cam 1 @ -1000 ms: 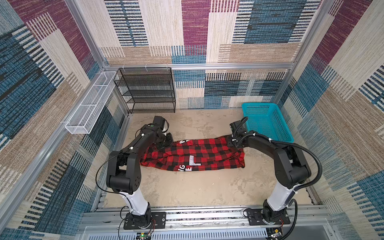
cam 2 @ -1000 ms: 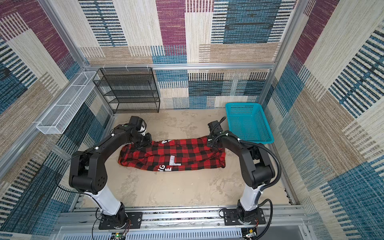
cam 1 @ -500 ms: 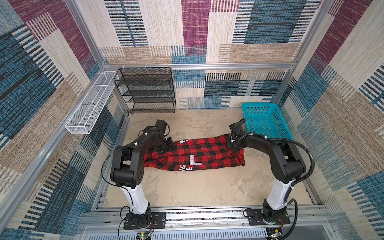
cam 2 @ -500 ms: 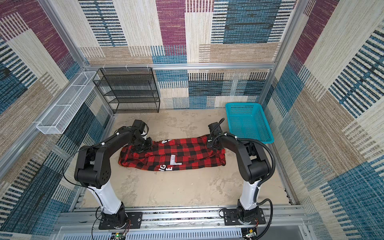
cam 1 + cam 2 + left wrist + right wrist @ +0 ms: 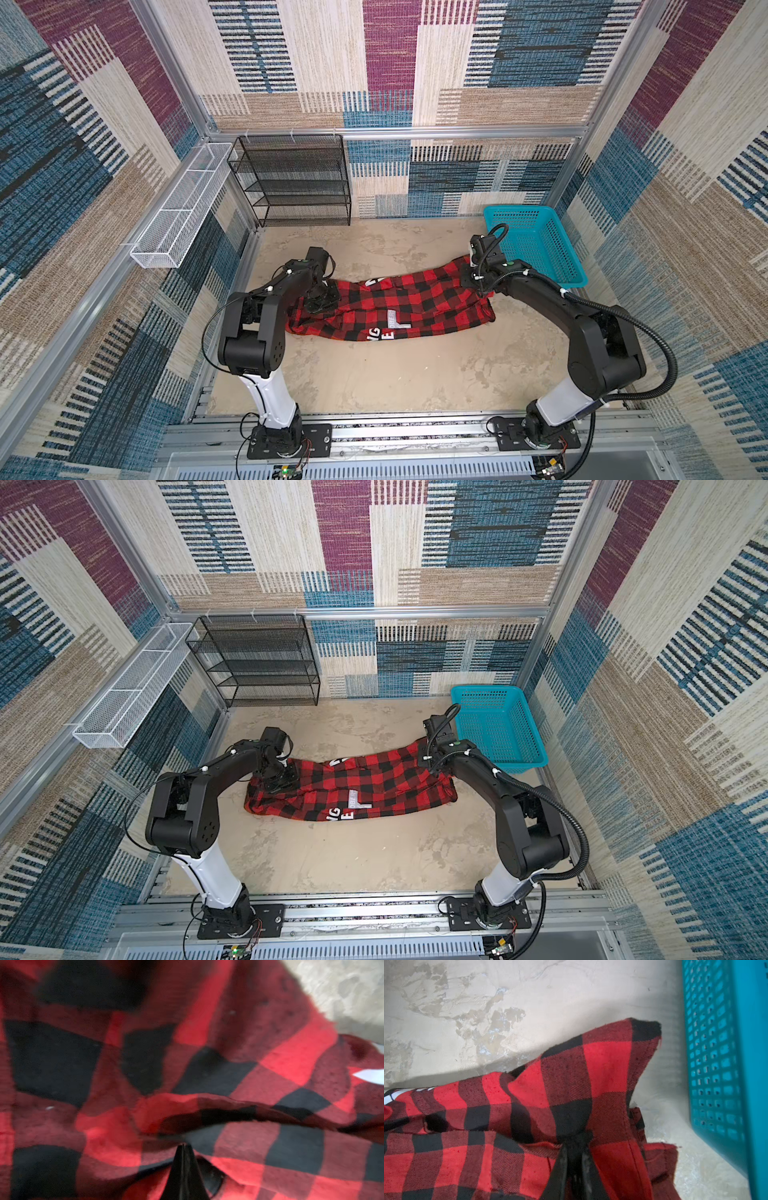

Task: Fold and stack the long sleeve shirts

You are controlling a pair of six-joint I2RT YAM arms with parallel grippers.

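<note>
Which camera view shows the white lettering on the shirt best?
Both top views: the lettering on the shirt lies uncovered, though folds hide parts. Each wrist view catches only a white sliver at its edge.

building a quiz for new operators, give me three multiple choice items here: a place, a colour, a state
1. Relative to the shirt, the teal basket stands: A on it; B beside its right end; C beyond its left end.
2. The shirt's checks are: A blue and white; B red and black; C green and grey.
3. The right gripper is: A open; B shut on the shirt; C shut on the basket.
Key: 1 B, seen in both top views; 2 B, plain in every view; 3 B, cloth is bunched in its closed jaws.
</note>
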